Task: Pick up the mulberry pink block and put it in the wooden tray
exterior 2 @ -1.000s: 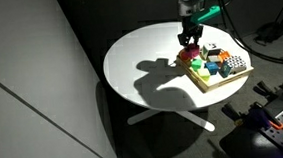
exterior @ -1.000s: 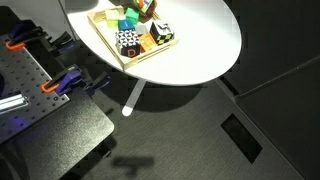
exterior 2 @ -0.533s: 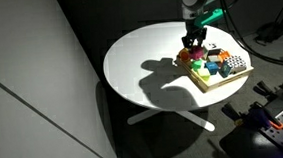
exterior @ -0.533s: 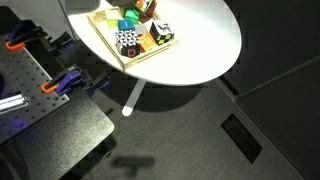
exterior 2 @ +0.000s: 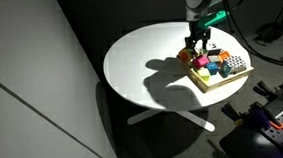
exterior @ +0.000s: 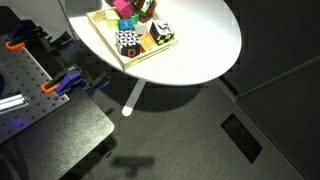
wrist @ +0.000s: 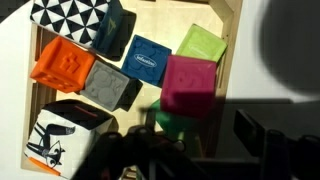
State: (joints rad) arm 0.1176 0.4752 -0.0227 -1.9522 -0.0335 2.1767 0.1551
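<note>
The mulberry pink block (wrist: 190,83) lies in the wooden tray (wrist: 232,38). It also shows at the top of an exterior view (exterior: 123,6), in the tray (exterior: 105,41). My gripper (wrist: 195,125) is open; its jaws are dark and partly in shadow. In an exterior view the gripper (exterior 2: 197,45) is over the far end of the tray (exterior 2: 228,79). The tray holds a light green block (wrist: 203,44), a blue block (wrist: 150,62), a grey block (wrist: 110,86), an orange block (wrist: 64,63) and checkered blocks (wrist: 78,18).
The tray sits near the edge of a round white table (exterior 2: 140,64) on a dark floor. A dark green block (wrist: 176,126) lies under the pink one. A bench with orange clamps (exterior: 55,88) stands beside the table.
My gripper has moved with the pink block toward and over the tray. The pink block now shows above the tray's blocks, where it did not before.
</note>
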